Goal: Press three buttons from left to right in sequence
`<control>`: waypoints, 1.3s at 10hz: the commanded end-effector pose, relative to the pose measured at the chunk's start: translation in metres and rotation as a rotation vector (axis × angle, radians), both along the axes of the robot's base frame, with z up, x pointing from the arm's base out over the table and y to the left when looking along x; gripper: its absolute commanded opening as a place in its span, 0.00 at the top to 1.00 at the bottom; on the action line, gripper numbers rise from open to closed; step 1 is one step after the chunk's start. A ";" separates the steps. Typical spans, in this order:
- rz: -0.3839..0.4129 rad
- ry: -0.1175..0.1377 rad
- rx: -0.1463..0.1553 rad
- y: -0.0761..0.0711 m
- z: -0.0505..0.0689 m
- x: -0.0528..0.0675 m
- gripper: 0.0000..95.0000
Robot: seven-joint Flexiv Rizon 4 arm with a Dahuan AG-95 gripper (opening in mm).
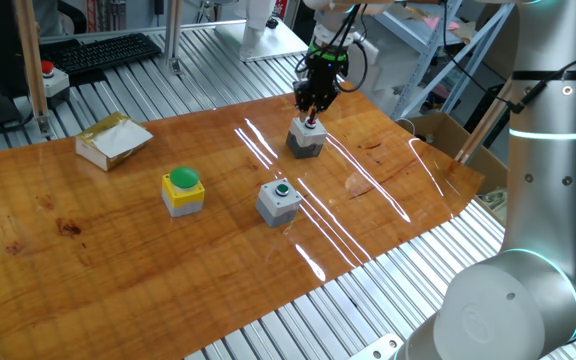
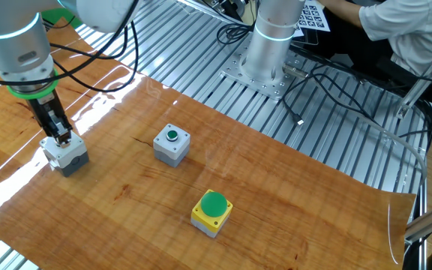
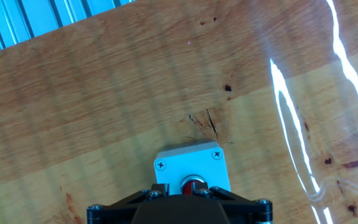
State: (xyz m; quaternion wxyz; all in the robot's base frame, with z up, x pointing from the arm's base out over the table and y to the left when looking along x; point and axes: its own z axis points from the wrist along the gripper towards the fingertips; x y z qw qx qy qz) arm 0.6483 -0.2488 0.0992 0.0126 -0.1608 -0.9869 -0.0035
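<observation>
Buttons number three, each on its own small box standing apart on the wooden table (image 1: 88, 260): one yellow box with a large green dome (image 1: 183, 190), one grey box with a small green button (image 1: 279, 200), one grey box with a small red button (image 1: 306, 138). The end effector (image 1: 313, 117) sits directly over the red one; its fingers are slightly parted. Only one fixed view shows a tan-and-white carton (image 1: 114, 140); only the hand view shows the red cap (image 3: 193, 184) close up.
</observation>
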 end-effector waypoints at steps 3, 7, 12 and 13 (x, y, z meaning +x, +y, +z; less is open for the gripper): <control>-0.016 -0.001 0.013 0.000 -0.004 -0.002 0.80; -0.024 -0.006 0.019 0.000 -0.008 -0.004 0.80; -0.029 0.004 -0.018 0.009 0.015 -0.007 0.80; -0.025 0.004 -0.021 0.012 0.019 -0.011 0.80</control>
